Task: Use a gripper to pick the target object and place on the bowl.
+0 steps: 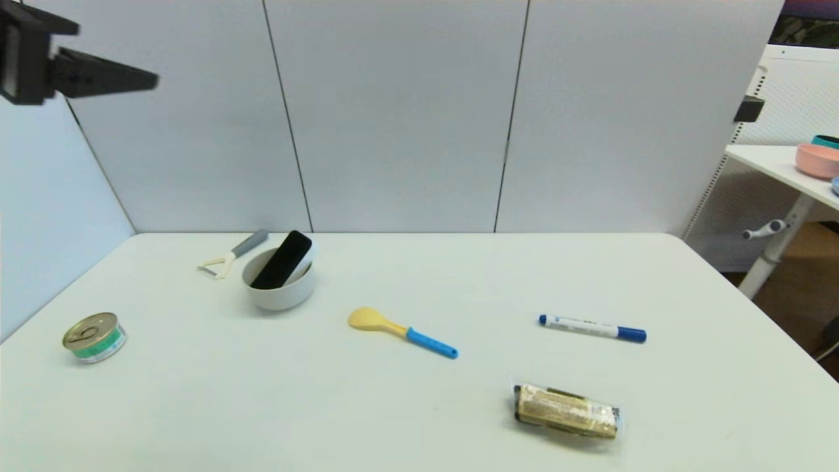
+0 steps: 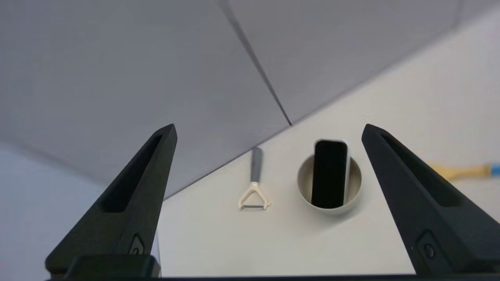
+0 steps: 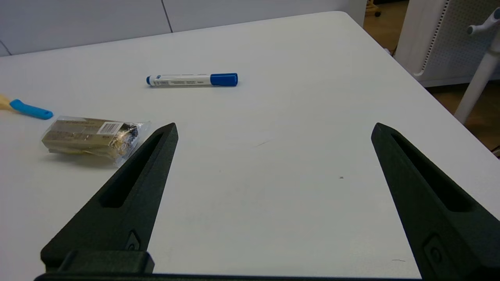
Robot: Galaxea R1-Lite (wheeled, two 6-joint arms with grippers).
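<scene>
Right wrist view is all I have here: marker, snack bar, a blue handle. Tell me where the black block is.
Observer: The black block leans inside the off-white bowl, one end propped over the far rim.
Operator: Report the left pincer.
Observer: The left pincer is open, holding nothing, raised high above the table's left side with the bowl in its sights.
Operator: List what sits by the bowl.
Observer: A peeler lies just to its left, apart from it; a tin can stands nearer the left front edge.
Operator: Identify that blue handle.
Observer: It belongs to a yellow spoon lying mid-table.
</scene>
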